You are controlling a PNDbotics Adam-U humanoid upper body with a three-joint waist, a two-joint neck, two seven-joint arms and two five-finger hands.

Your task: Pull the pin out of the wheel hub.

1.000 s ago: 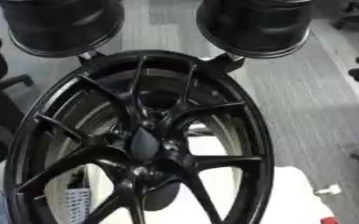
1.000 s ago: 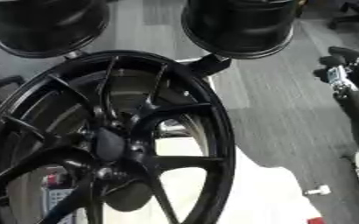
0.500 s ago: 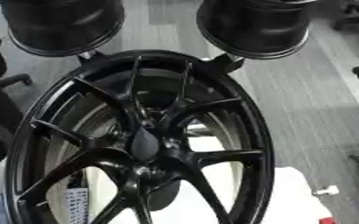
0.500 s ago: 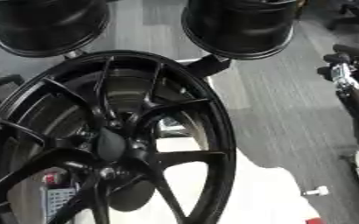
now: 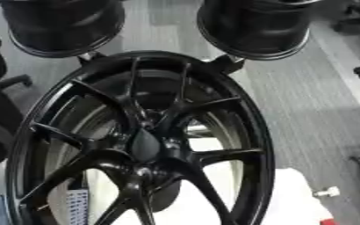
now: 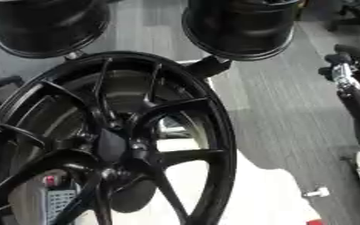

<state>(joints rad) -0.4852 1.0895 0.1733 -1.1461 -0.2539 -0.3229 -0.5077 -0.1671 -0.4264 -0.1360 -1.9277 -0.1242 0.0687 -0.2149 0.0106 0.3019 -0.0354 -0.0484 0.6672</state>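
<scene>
A black wheel (image 5: 137, 145) fills the lower left and centre of the frame, lying nearly flat, face up, its spokes running out from the hub (image 5: 146, 147) at centre left. The hub is dark, and no pin can be made out on it. Through the spokes at the bottom show a white surface (image 5: 290, 197) and a small grey gridded thing (image 5: 76, 206). At the lower right, just past the edge of that white surface, shows a small white peg-like piece (image 5: 327, 192), well apart from the hub; whether it is the pin cannot be told.

In the right eye view, at the right edge, a black and silver arm (image 6: 351, 83) runs down the frame. Its hand shows dark fingers, and they are released. The left hand is out of sight.

Beyond the wheel lies grey floor (image 5: 306, 110). At the top of the frame stand two more black rims, one upper left (image 5: 60, 24) and one upper right (image 5: 256, 26).
</scene>
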